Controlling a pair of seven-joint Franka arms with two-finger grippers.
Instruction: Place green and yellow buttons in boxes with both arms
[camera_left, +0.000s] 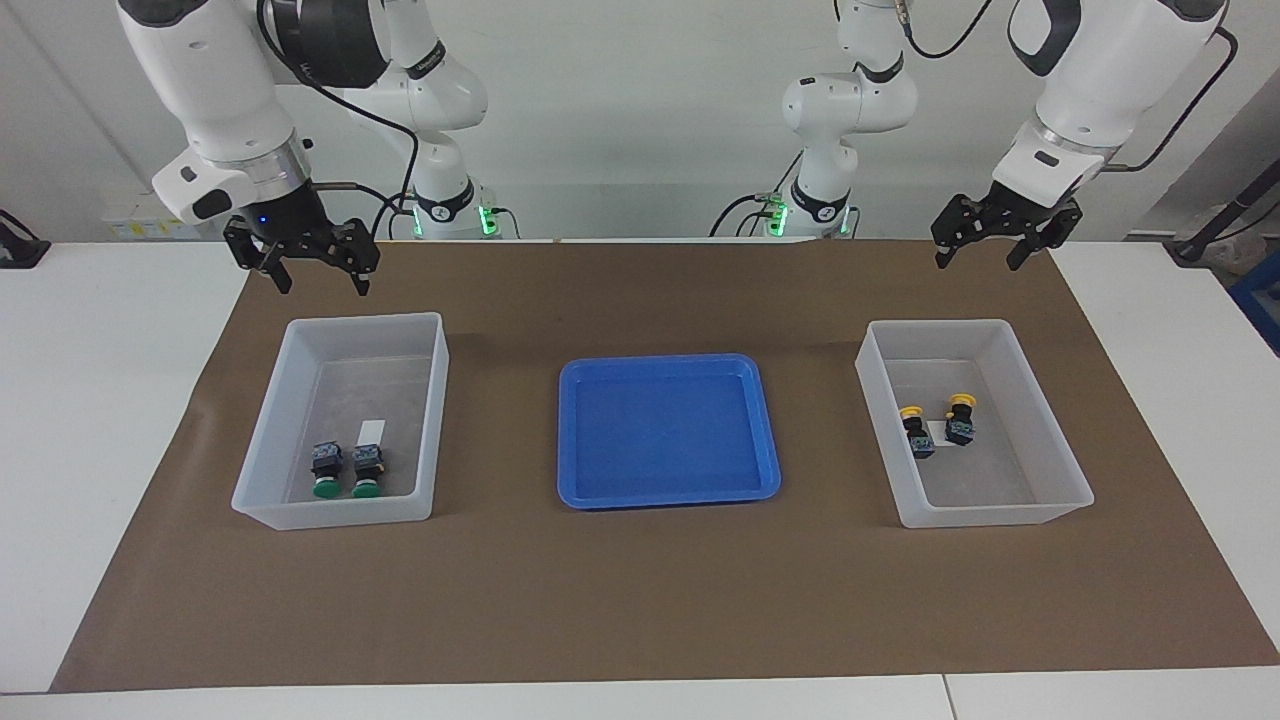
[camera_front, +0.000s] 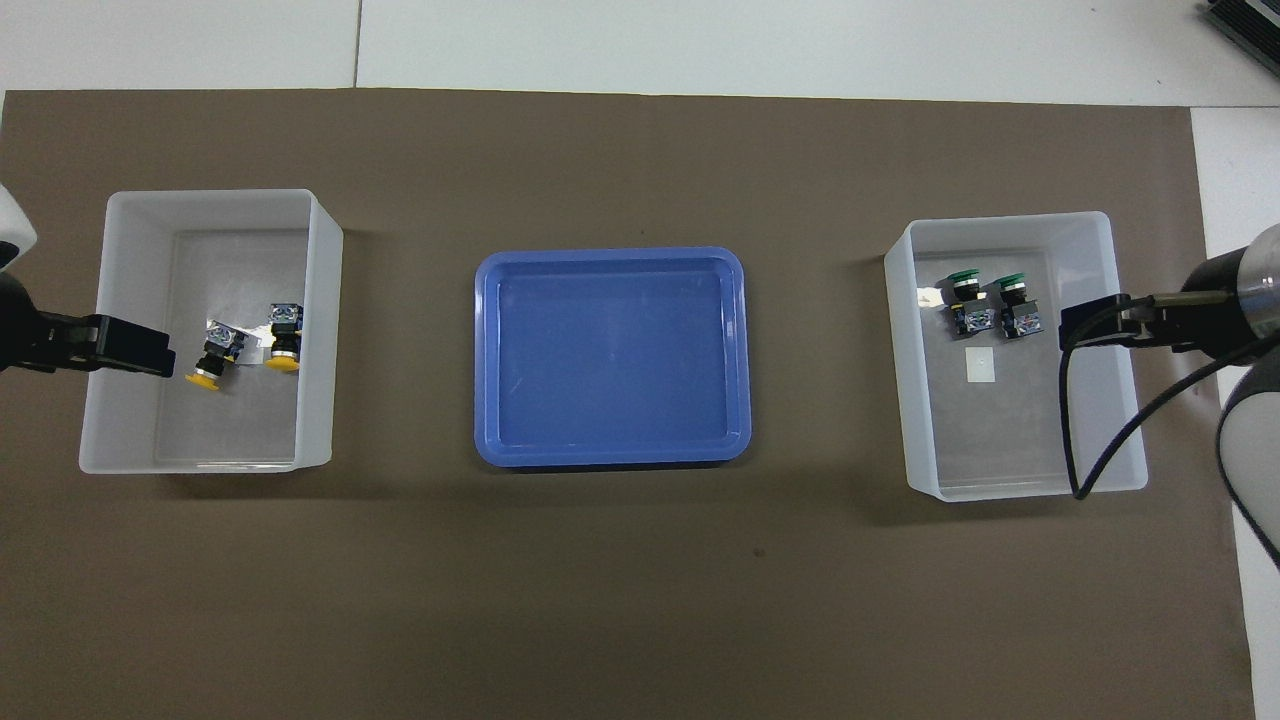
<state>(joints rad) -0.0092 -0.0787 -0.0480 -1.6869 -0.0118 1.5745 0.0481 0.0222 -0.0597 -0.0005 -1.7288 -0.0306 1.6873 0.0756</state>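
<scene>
Two green buttons (camera_left: 345, 471) (camera_front: 990, 300) lie side by side in the box (camera_left: 335, 512) (camera_front: 1010, 450) toward the right arm's end of the table. Two yellow buttons (camera_left: 938, 424) (camera_front: 245, 350) lie in the other box (camera_left: 995, 512) (camera_front: 230, 430) toward the left arm's end. My right gripper (camera_left: 323, 288) (camera_front: 1090, 320) hangs open and empty, raised over the outer edge of the green buttons' box. My left gripper (camera_left: 978, 262) (camera_front: 130, 345) is also open and empty, raised over the outer edge of the yellow buttons' box.
A shallow blue tray (camera_left: 668, 495) (camera_front: 610, 455) sits between the two boxes with nothing in it. A brown mat (camera_left: 640, 600) covers the white table under everything.
</scene>
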